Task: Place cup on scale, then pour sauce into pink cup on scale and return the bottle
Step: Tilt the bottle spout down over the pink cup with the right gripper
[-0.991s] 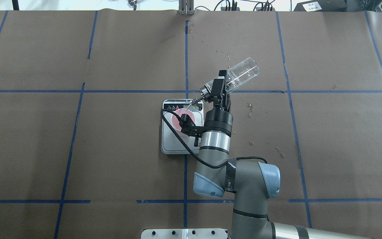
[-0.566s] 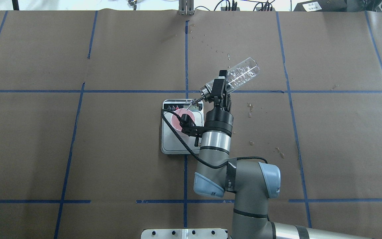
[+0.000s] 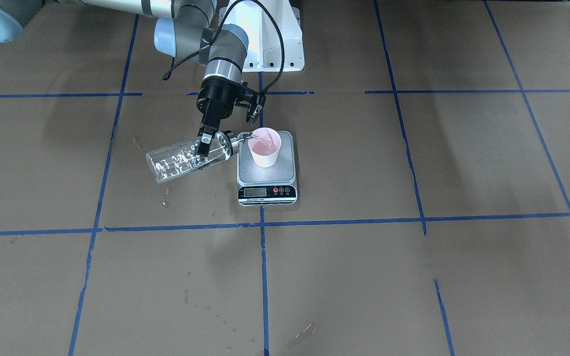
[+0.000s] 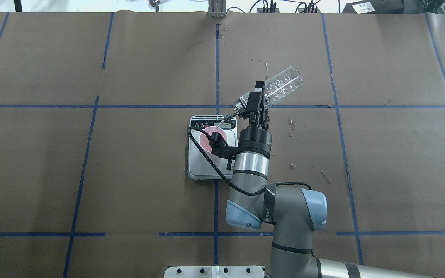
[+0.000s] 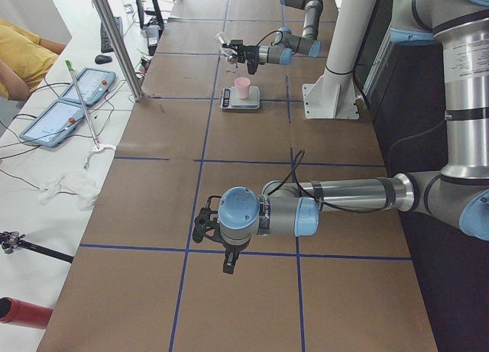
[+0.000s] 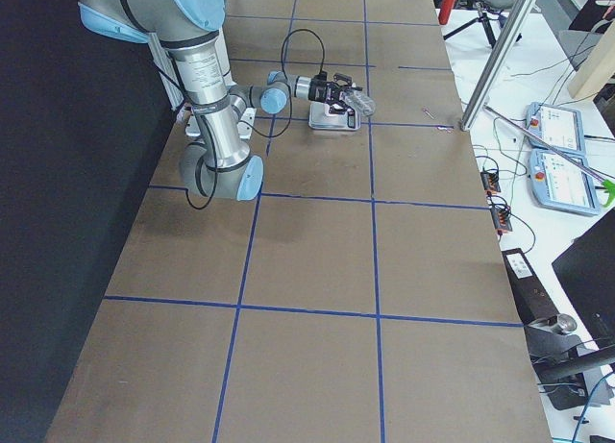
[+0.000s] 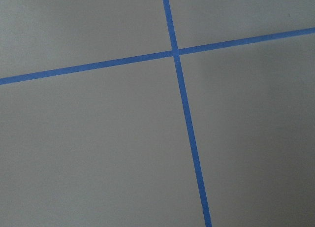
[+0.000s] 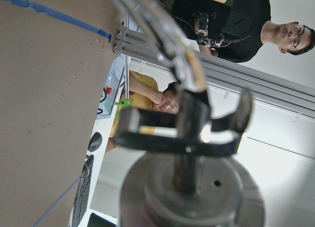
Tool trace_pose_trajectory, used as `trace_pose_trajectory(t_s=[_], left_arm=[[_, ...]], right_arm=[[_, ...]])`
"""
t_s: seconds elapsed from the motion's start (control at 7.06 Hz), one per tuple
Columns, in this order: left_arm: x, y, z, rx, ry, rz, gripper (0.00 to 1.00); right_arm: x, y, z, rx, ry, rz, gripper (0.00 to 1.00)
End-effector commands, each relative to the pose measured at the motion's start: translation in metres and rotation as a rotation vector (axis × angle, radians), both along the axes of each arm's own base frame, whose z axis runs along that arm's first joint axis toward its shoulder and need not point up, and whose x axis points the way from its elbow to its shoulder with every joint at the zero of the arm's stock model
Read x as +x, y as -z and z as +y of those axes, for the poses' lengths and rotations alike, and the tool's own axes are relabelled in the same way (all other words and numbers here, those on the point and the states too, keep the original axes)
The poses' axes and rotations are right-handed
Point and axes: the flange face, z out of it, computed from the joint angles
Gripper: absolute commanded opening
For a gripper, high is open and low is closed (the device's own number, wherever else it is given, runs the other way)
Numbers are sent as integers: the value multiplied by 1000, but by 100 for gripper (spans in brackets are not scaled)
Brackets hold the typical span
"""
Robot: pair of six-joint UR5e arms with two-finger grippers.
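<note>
Bottle (image 4: 282, 87) tilted spout-down. In overhead view, long axis slanting from raised base at far right down to silver spout at near left, aimed into cup (image 3: 265, 148). Thin thread of sauce (image 3: 259, 142) from spout to cup's pink inside. Cup upright on scale (image 3: 266, 179), scale flat on table (image 4: 129, 173). Same tilt and place as a second ago; only glints of droplets inside glass changed. Right jaws clamped across bottle near its neck, glass body sticking out beyond them, away from scale. Left jaws low over bare table, well apart — open or closed, cannot tell.
</note>
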Motion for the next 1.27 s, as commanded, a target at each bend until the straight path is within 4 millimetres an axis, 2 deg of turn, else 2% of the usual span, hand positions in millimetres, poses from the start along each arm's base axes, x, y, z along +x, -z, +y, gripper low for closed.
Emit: trace_pose_trajectory(t_s=[0.0, 1.13], left_arm=[[0, 0, 0, 1, -1, 0, 100], [0, 0, 0, 1, -1, 0, 100]], right_arm=[[0, 0, 0, 1, 0, -3, 0], [1, 1, 0, 3, -2, -32, 0]])
